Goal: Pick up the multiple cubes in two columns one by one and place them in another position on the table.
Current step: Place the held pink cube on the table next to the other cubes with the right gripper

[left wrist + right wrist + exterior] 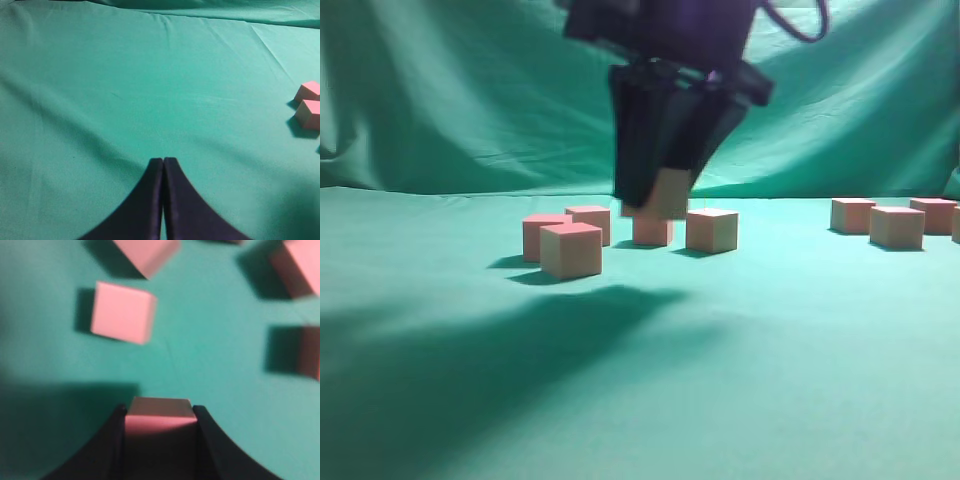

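Held cube (670, 196): upper part hidden between black fingers (638, 150). Cube behind it (651, 231): top hidden. Rightmost cube (956, 223): cut by frame edge. Right wrist view: blurred throughout; edge cubes (300, 267) cropped. Left wrist view: two cubes (310, 114) cropped.

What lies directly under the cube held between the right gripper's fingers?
Under the held cube is the bare green tabletop. The fingers cover the held cube's upper part.

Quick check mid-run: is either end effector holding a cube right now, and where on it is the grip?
Yes. The right end effector holds one cube, clamped across two opposite side faces, clear of the table. The left end effector is shut and empty.
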Robot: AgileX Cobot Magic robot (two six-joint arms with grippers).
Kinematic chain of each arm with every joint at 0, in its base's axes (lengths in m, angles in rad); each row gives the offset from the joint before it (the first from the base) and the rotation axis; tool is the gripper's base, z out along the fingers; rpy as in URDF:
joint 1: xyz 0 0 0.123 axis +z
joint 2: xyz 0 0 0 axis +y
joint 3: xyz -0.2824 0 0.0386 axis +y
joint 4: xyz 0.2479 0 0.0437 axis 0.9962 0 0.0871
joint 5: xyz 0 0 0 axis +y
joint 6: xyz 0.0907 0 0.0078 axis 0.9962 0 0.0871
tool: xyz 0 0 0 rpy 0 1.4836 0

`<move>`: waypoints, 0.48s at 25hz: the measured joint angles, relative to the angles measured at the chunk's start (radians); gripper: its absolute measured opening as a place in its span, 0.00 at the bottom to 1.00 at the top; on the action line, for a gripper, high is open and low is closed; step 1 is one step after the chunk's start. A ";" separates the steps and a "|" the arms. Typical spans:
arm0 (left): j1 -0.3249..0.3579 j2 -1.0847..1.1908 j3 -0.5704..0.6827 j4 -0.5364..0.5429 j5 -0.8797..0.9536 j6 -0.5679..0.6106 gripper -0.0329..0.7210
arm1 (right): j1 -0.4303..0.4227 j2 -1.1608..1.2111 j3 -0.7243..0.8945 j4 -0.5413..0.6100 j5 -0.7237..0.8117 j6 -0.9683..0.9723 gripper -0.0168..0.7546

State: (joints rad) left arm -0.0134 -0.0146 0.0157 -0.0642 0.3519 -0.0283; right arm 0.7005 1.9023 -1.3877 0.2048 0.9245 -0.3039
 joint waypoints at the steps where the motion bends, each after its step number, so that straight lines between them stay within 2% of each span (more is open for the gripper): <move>1: 0.000 0.000 0.000 0.000 0.000 0.000 0.04 | 0.012 0.018 -0.014 0.000 -0.003 -0.010 0.35; 12: 0.000 0.000 0.000 0.000 0.000 0.000 0.04 | 0.029 0.130 -0.076 -0.002 -0.009 -0.114 0.35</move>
State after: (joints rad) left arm -0.0134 -0.0146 0.0157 -0.0642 0.3519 -0.0283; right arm 0.7297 2.0326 -1.4642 0.2029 0.9156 -0.4176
